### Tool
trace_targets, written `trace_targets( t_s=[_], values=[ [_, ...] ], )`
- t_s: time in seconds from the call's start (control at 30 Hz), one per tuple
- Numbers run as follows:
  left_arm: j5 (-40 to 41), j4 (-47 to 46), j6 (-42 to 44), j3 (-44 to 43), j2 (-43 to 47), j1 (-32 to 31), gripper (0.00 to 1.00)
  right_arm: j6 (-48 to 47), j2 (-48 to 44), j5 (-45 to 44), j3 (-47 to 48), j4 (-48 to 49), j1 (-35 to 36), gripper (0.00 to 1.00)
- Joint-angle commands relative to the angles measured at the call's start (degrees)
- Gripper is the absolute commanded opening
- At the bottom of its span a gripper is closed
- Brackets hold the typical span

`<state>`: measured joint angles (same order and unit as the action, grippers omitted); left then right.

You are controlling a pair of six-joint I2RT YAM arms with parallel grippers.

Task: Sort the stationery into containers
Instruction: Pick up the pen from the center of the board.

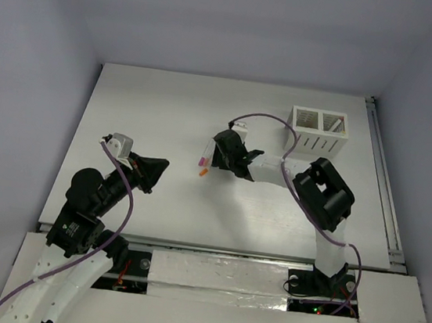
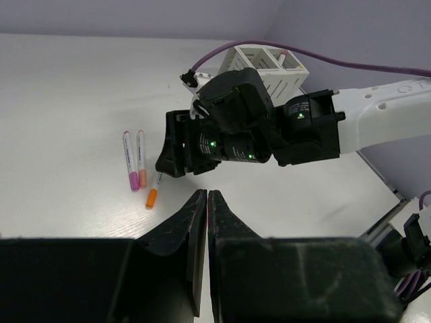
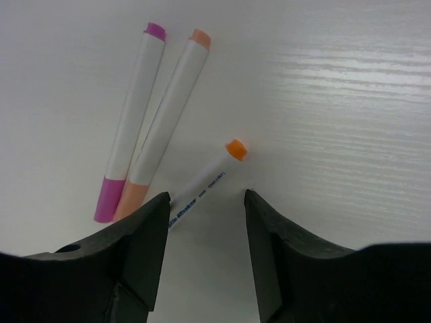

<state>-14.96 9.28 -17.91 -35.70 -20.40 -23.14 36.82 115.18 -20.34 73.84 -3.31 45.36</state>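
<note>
Three white pens lie together on the table: a pink-capped pen (image 3: pixel 131 128), a peach-capped pen (image 3: pixel 165 121) and a thinner orange-capped pen (image 3: pixel 205 180). They also show in the left wrist view: pink (image 2: pixel 128 161), peach (image 2: pixel 141 156), orange (image 2: pixel 153 194). My right gripper (image 3: pixel 205 202) is open and low over them, its jaws straddling the orange-capped pen's barrel without gripping it. My left gripper (image 2: pixel 207 196) is shut and empty, off to the left of the pens (image 1: pixel 202 164). The white two-compartment box (image 1: pixel 318 131) stands at the back right. The chunky pieces are out of view.
The right arm (image 1: pixel 319 191) stretches leftward from its base across the table's middle. Its purple cable (image 1: pixel 264 120) loops above the box's left side. A metal rail (image 1: pixel 383 182) runs along the table's right edge.
</note>
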Motion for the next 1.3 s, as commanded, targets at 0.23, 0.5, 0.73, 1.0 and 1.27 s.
trace_targets(
  t_s=[0.23, 0.5, 0.73, 1.0, 1.27],
  values=[
    [-0.9, -2.2, 0.3, -1.8, 0.3, 0.3, 0.02, -5.0, 3.7, -2.4, 7.5, -8.2, -0.1, 0.35],
    [-0.9, -2.3, 0.4, -1.7, 0.3, 0.3, 0.02, -10.7, 3.7, -1.5, 9.8, -12.9, -0.1, 0.43],
    [-0.9, -2.2, 0.3, -1.7, 0.3, 0.3, 0.03, -15.8, 7.6, 0.4, 14.3, -17.9, -0.1, 0.41],
    [-0.9, -2.3, 0.4, -1.7, 0.4, 0.3, 0.03, -17.9, 10.4, 0.7, 17.7, -20.9, -0.1, 0.15],
    [-0.9, -2.3, 0.4, -1.7, 0.1, 0.3, 0.03, -15.7, -0.7, -2.1, 7.7, -10.6, -3.1, 0.0]
  ],
)
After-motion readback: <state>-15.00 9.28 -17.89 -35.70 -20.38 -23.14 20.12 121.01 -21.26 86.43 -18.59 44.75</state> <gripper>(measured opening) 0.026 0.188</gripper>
